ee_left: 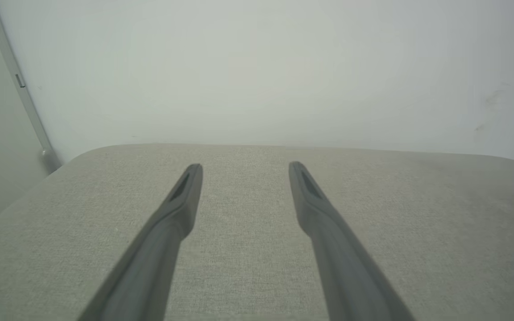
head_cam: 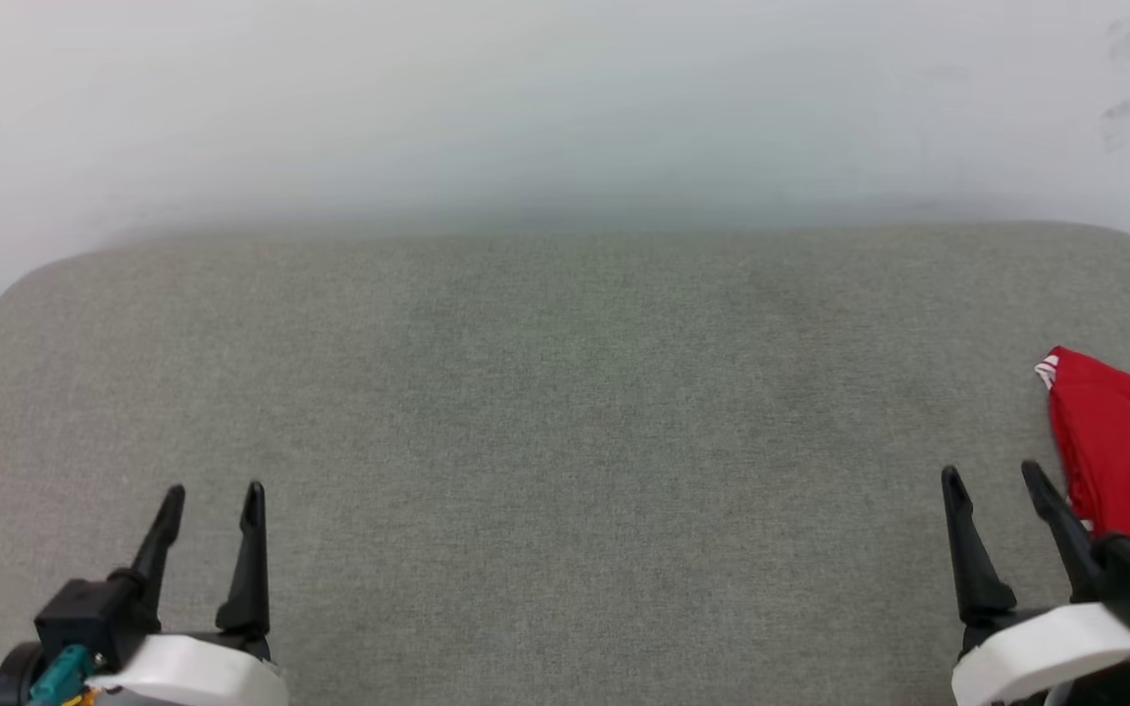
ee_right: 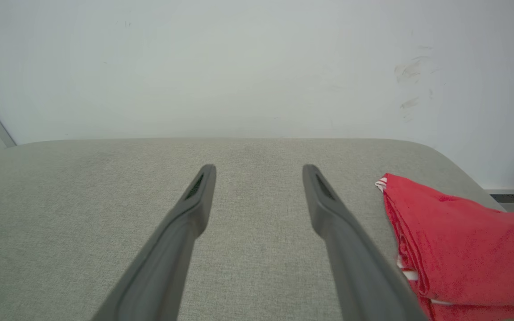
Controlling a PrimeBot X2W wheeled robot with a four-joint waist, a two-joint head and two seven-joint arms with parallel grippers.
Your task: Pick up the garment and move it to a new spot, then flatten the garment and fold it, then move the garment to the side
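So, head view: the garment is lying at the far right edge of the grey pad, partly running out of frame. It's sitting just beside the right gripper; can't tell if they're touching. Both grippers are hovering at the near edge, fingers spread wide, gripping nothing. The left gripper is sitting well apart from the cloth. Left wrist view: the left gripper is showing wide-spread fingers over bare pad, with a white wall behind. Right wrist view: the right gripper is gaping too, empty, with the garment lying just past the finger on that view's right. It's looking like a compact red bundle, with stacked layers showing along one edge and bits of red-white trim peeking out at the corner and between layers. No letters or number are showing. My read: the fold is looking done and the move-to-side step is finishing or finished. If anything's left, it's calling for little: maybe a nudge further aside with the right gripper, pinching through all layers so the stack isn't sliding open.
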